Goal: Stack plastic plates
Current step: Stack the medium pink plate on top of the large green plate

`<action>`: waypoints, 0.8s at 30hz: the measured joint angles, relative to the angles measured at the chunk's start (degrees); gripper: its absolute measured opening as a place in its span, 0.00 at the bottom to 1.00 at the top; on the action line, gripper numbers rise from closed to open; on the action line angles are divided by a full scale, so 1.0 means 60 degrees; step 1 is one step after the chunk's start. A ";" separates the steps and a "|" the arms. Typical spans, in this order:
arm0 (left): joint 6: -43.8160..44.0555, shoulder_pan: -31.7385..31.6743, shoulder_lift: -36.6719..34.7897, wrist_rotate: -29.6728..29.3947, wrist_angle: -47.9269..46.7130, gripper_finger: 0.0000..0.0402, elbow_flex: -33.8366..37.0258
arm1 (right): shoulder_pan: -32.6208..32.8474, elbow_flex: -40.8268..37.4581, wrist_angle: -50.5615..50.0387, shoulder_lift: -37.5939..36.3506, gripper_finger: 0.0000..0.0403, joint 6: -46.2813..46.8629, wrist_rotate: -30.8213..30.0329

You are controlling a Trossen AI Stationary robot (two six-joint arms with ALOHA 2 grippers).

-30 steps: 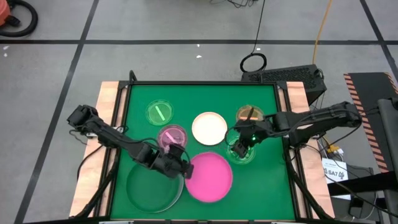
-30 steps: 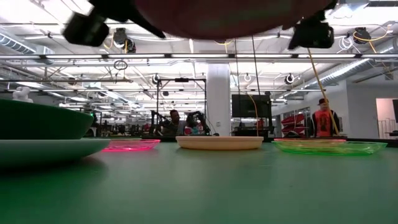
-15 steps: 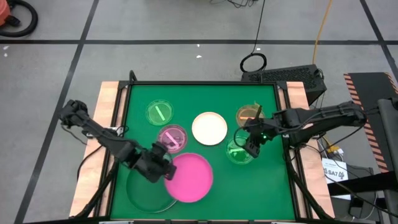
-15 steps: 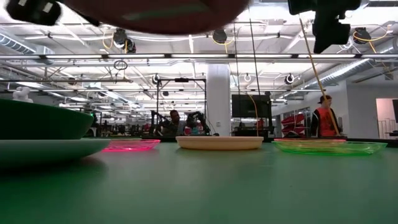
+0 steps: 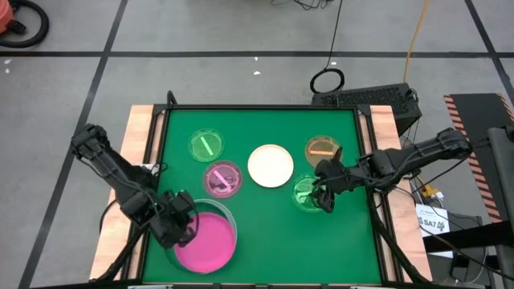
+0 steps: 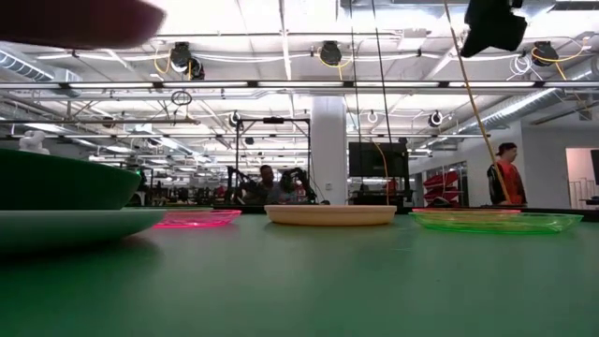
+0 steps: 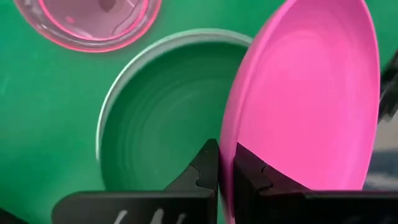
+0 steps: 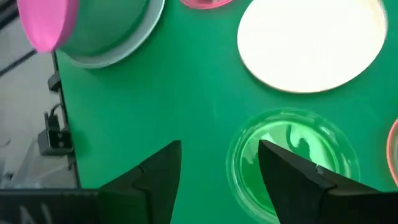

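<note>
My left gripper (image 5: 181,228) is shut on the hot pink plate (image 5: 206,242) and holds it over the dark green plate (image 7: 161,137). That plate lies in the pale mint plate (image 6: 75,221) at the table's near left. My right gripper (image 5: 322,195) hangs open over a small translucent green plate (image 8: 292,163), touching nothing. The cream-white plate (image 5: 270,165) lies flat at mid-table. Another small green plate (image 5: 206,146), a purple one (image 5: 222,178) and an orange one (image 5: 321,149) lie flat around it. My left gripper pinches the hot pink plate's rim (image 7: 231,186) between its two fingers, one on the inner face and one on the underside. The fingers come from the table's left, slanting down. The plate is lifted clear and tilted above the dark green plate.
The green mat (image 5: 265,257) lies bare along its near middle and near right. Wooden strips (image 5: 138,128) border the table's left and right sides. In the low view a person (image 6: 505,178) stands far off in the room beyond the table.
My left gripper has carried the lifted hot pink plate from the table's near middle toward the left edge, and it now hangs over the dark green plate. My right gripper has risen and drawn back a little toward the right edge, staying open.
</note>
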State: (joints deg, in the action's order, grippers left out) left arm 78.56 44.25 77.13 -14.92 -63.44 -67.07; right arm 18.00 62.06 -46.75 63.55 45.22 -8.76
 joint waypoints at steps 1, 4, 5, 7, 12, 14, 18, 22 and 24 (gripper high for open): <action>-0.0166 0.0052 0.0026 0.0004 -0.0007 0.04 0.0000 | 0.0062 0.0000 0.0050 0.0000 0.52 0.0058 -0.0090; -0.0418 0.0114 0.0074 -0.0023 -0.0182 0.04 0.0000 | 0.0222 -0.0004 0.0118 0.0004 0.52 0.0297 -0.0090; -0.0466 0.0114 0.0106 -0.0025 -0.0335 0.04 0.0000 | 0.0280 -0.0004 0.0112 0.0004 0.52 0.0393 -0.0094; -0.0501 0.0094 0.0168 -0.0021 -0.0730 0.04 0.0004 | 0.0430 -0.0004 0.0114 0.0004 0.52 0.0567 -0.0250; -0.0409 0.0089 0.0163 -0.0020 -0.1970 0.04 0.0011 | 0.0688 -0.0007 0.0181 0.0019 0.52 0.0682 -0.0327; -0.0698 0.0170 0.0162 -0.0018 -0.2095 0.04 0.0032 | 0.0773 -0.0007 0.0184 0.0022 0.52 0.0829 -0.0342; -0.1348 0.0217 0.0156 0.0182 -0.1529 0.04 0.0413 | 0.0901 -0.0011 0.0184 0.0022 0.52 0.1175 -0.0589; -0.2076 0.0219 0.0160 0.0851 -0.0956 0.04 0.0841 | 0.1054 -0.0011 0.0284 0.0022 0.52 0.1651 -0.0806; -0.2292 0.0198 0.0156 0.0859 -0.0790 0.04 0.0910 | 0.1116 -0.0011 0.0375 0.0022 0.52 0.1773 -0.0830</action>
State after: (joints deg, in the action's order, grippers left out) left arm 64.81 45.43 78.06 -9.77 -68.18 -61.61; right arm 24.70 62.00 -44.50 63.68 55.86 -13.74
